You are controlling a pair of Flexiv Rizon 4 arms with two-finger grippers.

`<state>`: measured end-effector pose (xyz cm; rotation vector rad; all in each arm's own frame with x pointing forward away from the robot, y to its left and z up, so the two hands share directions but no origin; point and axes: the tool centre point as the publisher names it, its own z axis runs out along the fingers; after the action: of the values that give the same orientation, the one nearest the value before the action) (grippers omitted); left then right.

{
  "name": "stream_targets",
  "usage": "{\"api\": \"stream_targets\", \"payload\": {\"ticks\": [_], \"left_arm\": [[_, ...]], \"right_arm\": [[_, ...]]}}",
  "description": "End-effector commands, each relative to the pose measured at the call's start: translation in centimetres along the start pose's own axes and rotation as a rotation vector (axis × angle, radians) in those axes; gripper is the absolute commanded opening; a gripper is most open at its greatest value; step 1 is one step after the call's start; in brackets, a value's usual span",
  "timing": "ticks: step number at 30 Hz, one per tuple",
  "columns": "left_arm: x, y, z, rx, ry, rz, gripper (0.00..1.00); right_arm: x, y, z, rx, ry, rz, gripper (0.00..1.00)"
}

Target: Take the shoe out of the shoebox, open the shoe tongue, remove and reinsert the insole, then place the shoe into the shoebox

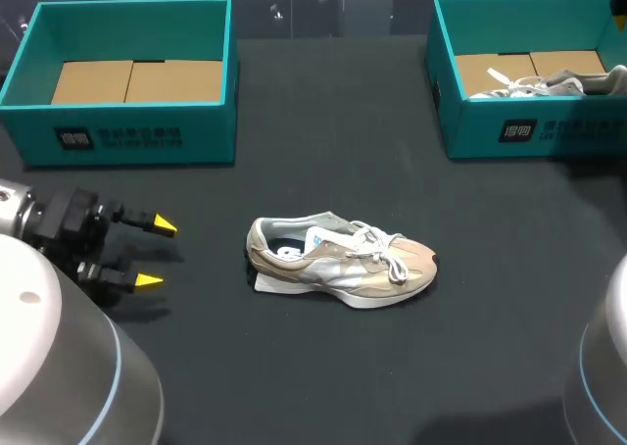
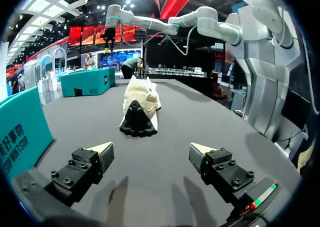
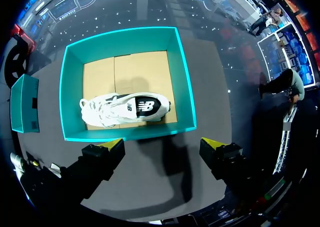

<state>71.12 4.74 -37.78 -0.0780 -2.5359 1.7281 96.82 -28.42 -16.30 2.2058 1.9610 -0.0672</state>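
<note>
1. The left arm (image 1: pixel 59 367) comes in from the left side, with its wrist held low and roughly level.
2. The left gripper (image 1: pixel 155 254) points toward the middle. Its two yellow-tipped fingers (image 2: pixel 102 148) are spread wide apart, one nearer the robot than the other.
3. Of the right arm (image 1: pixel 602 367), only a silver housing shows at the head view's lower right corner and a bit of the gripper at its upper right edge.
4. The right gripper (image 3: pixel 163 143) faces straight down from a height, its fingers spread wide.

Exhibition hall, red overhead screens (image 2: pixel 82 35), white ceiling trusses (image 2: pixel 45 2), dark demo table (image 1: pixel 323 386)
</note>
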Motion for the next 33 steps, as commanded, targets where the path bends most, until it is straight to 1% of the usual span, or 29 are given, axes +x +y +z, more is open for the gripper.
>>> {"api": "stream_targets", "payload": {"ticks": [1,11,19,24,26,28,33], "left_arm": [[0.2,0.3,0.1,0.003,-0.011,0.0,1.0],[0.1,0.6,0.6,0.022,-0.014,-0.021,1.0],[-0.2,0.6,2.2,0.04,-0.014,-0.036,1.0],[-0.5,0.4,3.6,0.041,-0.011,-0.033,1.0],[-0.7,0.0,4.4,0.035,-0.026,-0.062,1.0],[-0.9,-0.6,4.8,0.045,-0.016,-0.096,1.0],[-0.9,-0.6,4.8,0.045,-0.016,-0.096,1.0]], "right_arm": [[0.0,0.0,0.0,0.001,-0.001,0.0,1.0],[0.0,0.0,0.0,0.001,-0.001,0.0,1.0],[0.0,0.0,0.0,0.001,-0.001,0.0,1.0],[0.0,0.0,0.0,0.001,-0.001,0.0,1.0],[0.0,0.0,0.0,0.001,-0.001,0.0,1.0],[0.0,0.0,0.0,0.001,-0.001,0.0,1.0],[0.0,0.0,0.0,0.001,-0.001,0.0,1.0]]}}
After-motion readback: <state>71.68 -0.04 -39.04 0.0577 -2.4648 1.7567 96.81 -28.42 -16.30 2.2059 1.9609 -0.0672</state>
